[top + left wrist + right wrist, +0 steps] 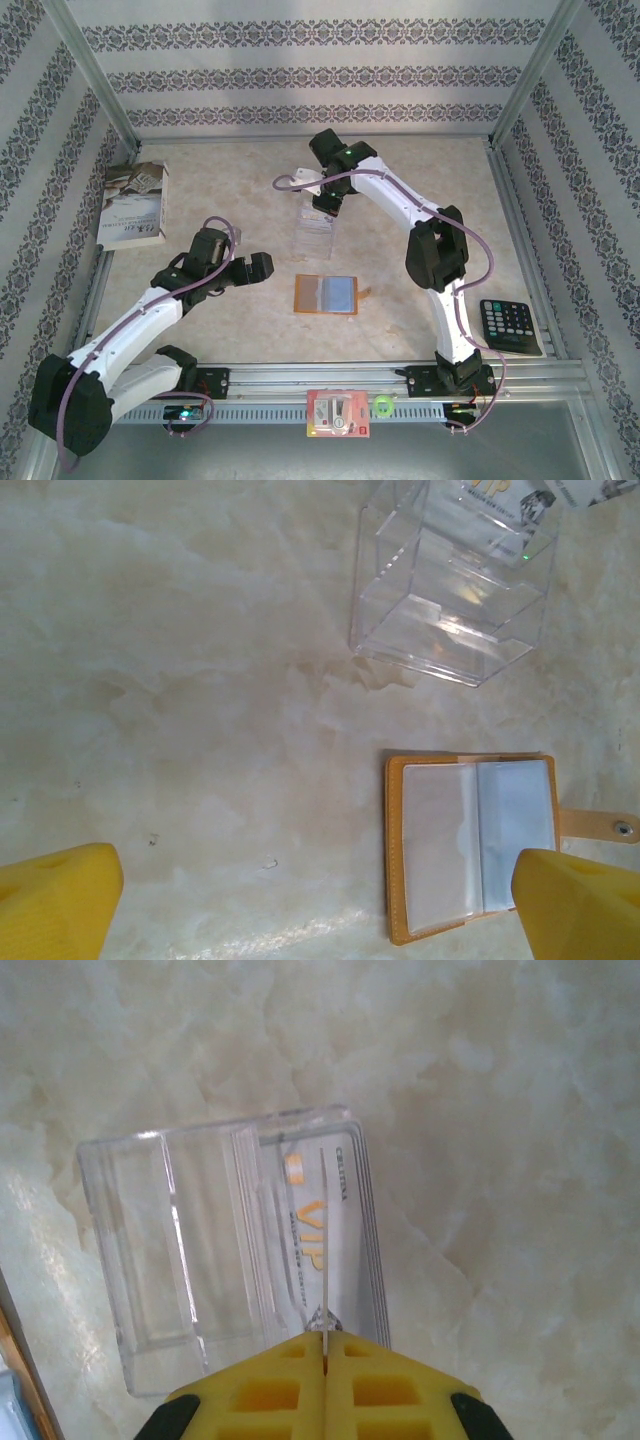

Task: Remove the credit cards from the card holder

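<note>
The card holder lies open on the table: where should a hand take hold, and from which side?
Probably the snap tab jutting from the right edge of the card holder, approached from above on that side. It lies flat, edges flush on the table; only the tab offers a thin free piece.

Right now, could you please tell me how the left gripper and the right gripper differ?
The left gripper stands wide open and empty; the right gripper is shut on a thin pale credit card seen edge-on. The left gripper hangs beside the open orange-tan leather card holder, while the right gripper is above the clear plastic tray. Both have yellow fingers.
</note>
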{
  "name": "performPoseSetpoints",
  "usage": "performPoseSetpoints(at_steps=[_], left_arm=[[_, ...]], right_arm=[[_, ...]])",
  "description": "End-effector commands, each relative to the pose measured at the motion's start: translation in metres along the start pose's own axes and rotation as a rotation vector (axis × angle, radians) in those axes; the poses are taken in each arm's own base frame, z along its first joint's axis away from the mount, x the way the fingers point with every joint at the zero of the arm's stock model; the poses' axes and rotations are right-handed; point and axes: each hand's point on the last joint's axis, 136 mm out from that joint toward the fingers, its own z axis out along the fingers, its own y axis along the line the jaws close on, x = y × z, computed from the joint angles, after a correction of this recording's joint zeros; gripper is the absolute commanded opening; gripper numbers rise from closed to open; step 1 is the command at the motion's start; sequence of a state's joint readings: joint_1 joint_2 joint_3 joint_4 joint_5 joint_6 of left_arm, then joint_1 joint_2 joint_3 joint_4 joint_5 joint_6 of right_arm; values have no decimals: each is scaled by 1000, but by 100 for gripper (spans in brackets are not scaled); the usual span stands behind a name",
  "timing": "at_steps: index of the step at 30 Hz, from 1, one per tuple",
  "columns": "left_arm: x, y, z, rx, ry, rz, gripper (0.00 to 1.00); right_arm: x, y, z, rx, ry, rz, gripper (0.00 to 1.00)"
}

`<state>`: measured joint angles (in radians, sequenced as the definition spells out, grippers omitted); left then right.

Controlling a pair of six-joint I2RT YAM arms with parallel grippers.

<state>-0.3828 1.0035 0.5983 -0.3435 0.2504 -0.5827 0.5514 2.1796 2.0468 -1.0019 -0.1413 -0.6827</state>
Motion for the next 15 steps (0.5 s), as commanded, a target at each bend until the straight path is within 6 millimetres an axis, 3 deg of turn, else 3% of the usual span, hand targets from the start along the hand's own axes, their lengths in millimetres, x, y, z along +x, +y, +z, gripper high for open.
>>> performPoseSetpoints(at_steps=[1,6,15], left_arm=[[0,4,4,2,7,-12,100],[1,4,9,9,14,-28,100],[3,6,10,11,21,-36,100]], right_arm=[[12,-3,4,-11,52,-23,0],[15,-8,13,-4,73,-25,0],[3,1,23,-31,60,-43,0]])
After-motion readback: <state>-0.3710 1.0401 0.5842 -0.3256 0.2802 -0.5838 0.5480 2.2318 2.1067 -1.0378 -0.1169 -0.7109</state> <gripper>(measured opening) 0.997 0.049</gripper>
